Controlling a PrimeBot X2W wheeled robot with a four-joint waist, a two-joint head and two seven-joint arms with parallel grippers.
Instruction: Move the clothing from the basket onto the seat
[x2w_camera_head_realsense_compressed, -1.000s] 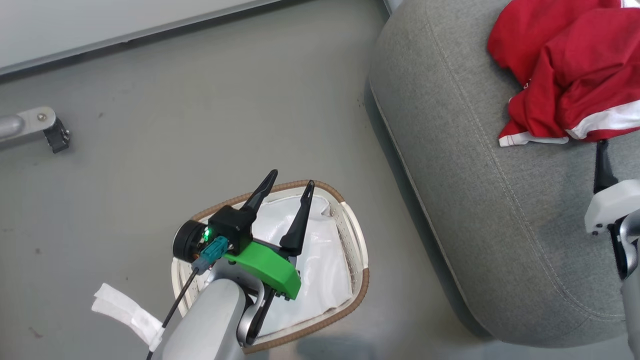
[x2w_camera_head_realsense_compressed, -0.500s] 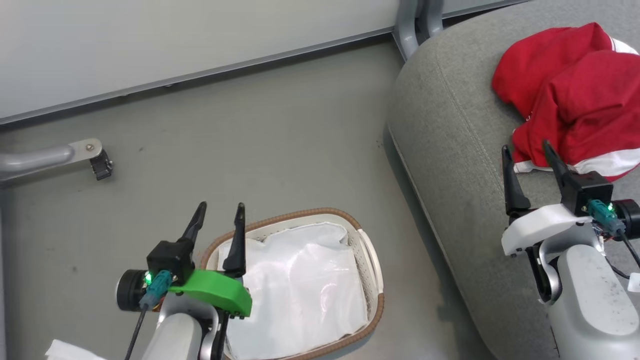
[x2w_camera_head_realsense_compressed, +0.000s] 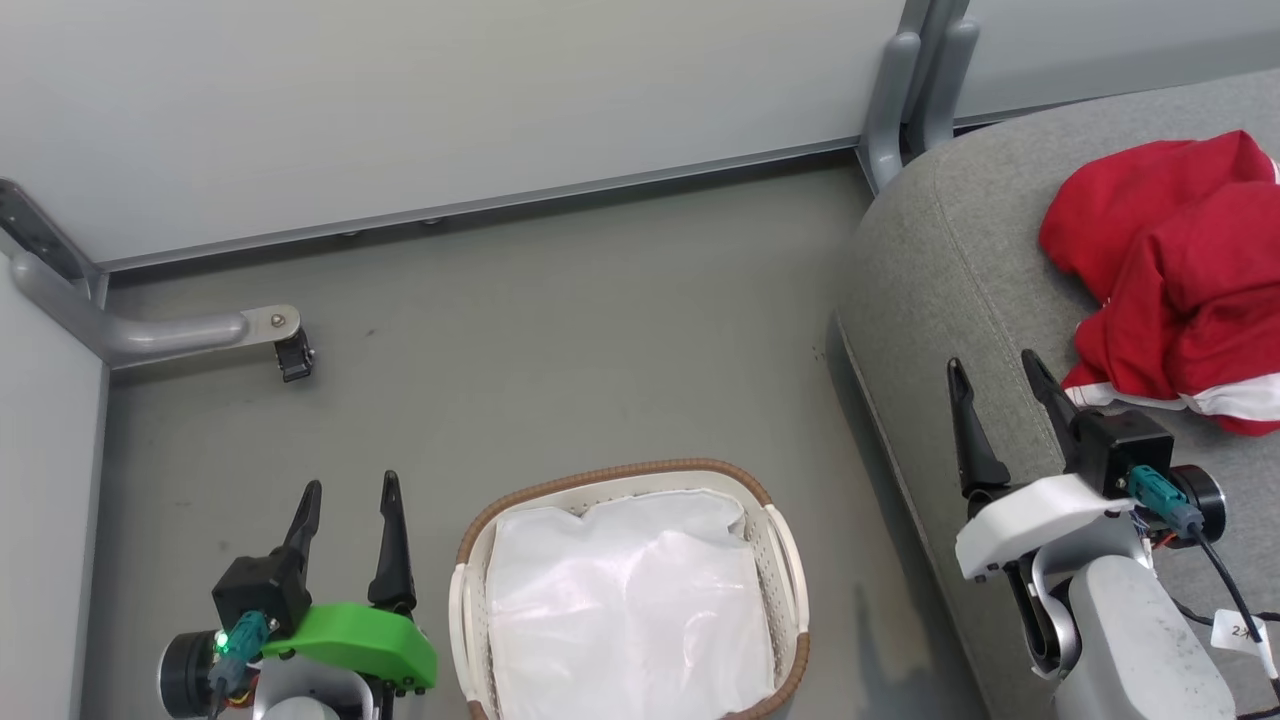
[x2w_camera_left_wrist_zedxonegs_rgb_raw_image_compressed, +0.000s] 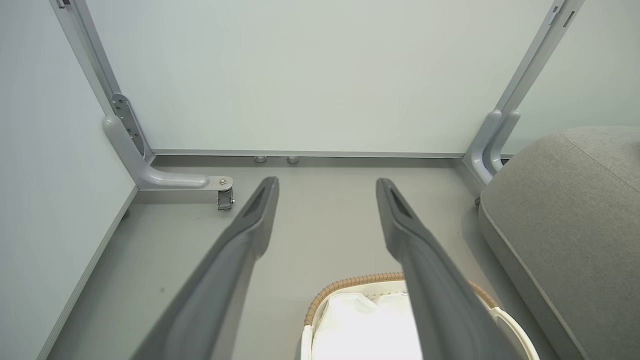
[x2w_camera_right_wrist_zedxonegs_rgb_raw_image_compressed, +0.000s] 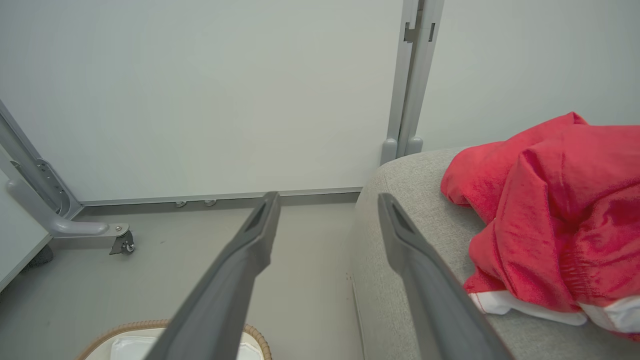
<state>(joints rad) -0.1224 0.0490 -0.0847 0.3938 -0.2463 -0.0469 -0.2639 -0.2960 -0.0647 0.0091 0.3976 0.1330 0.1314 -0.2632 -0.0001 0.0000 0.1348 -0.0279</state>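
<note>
— Looking for the garments first?

— Finding the bright red soft fabric clothing (x2w_camera_head_realsense_compressed: 1170, 270) lying crumpled in one heap at the right edge of the head view, resting on top of the large light grey upholstered seat (x2w_camera_head_realsense_compressed: 950, 270). Showing white stripe trim along the heap's lower edge. Appearing again at the right of the right wrist view, sitting on the same rounded cushion.

— And turning to the container?

— Spotting the small oval white perforated plastic basket with a brown woven rim (x2w_camera_head_realsense_compressed: 620, 472) standing at the lower middle of the head view, on the plain grey floor (x2w_camera_head_realsense_compressed: 550, 350). Showing a rumpled white cloth liner (x2w_camera_head_realsense_compressed: 630, 610) across its inside. Sitting left of the seat, apart from it, with a strip of floor between.

— Checking the tools?

— Seeing the left gripper (x2w_camera_head_realsense_compressed: 350, 483), with its green housing, hovering at the lower left, just left of the basket, with both dark fingers parted and gripping nothing. Seeing the right gripper (x2w_camera_head_realsense_compressed: 992, 361), with its white housing, hovering at the lower right over the seat's left part, likewise spread and released, with one fingertip near the white trim and a gap showing between them.

— Noting anything further out?

— Making out a pale wall panel (x2w_camera_head_realsense_compressed: 450, 100) across the top, a grey metal post (x2w_camera_head_realsense_compressed: 915, 90) at the upper right behind the seat, and a grey metal foot with a small black caster (x2w_camera_head_realsense_compressed: 290, 352) at the middle left.
</note>
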